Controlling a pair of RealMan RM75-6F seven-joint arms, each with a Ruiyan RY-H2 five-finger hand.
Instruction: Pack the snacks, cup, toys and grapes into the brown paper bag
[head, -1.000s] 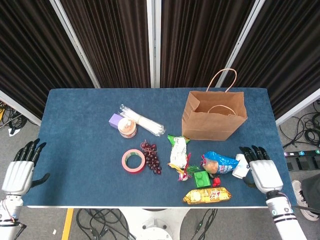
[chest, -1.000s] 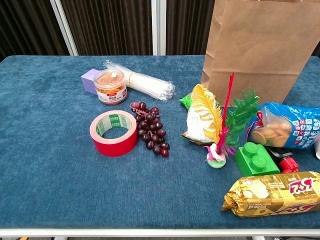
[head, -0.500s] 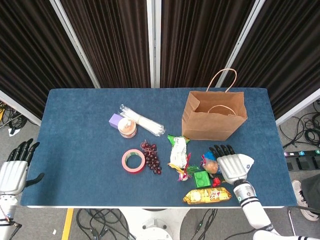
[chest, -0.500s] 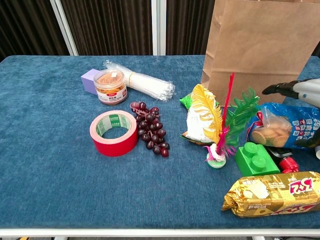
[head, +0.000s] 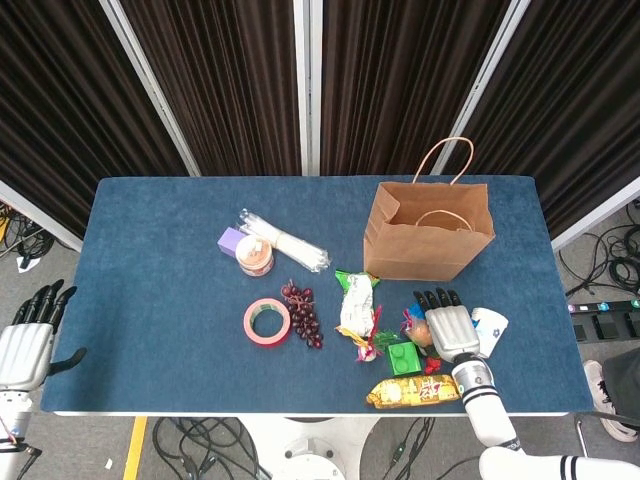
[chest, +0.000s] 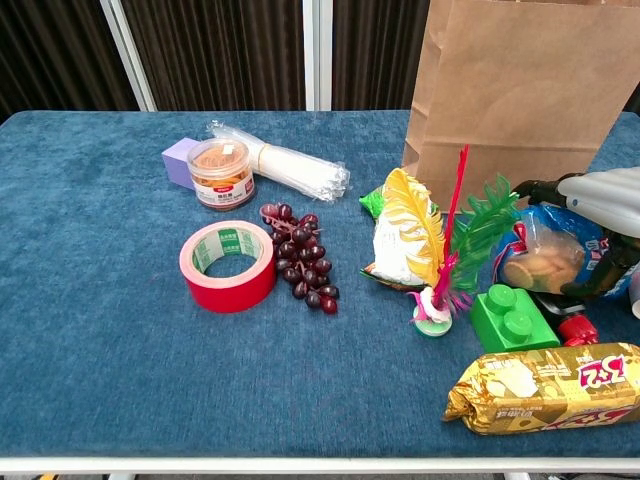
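One brown paper bag (head: 428, 235) stands upright at the table's (head: 150, 300) far right. The right hand (head: 448, 325), fingers spread, rests over one blue snack bag (chest: 560, 258) without visibly grasping it; one grape bunch (head: 303, 314) and one white cup (head: 491, 329) lie nearby. The left hand (head: 28, 340) hangs released off the table's left edge.

The brown paper bag (head: 428, 238) stands upright and open at the far right of the desk, handles raised. Near its front left corner lies a green-and-white snack packet (head: 356, 303), with the feathered toy (chest: 437, 262) upright beside it. The dark grapes (head: 302, 314) lie further left. The blue snack bag (chest: 570, 262) sits under the right robot hand (head: 448, 327), the white cup (head: 490, 328) just right of it. A green block (chest: 513, 317) and a gold biscuit pack (head: 414, 391) lie nearest the front edge.
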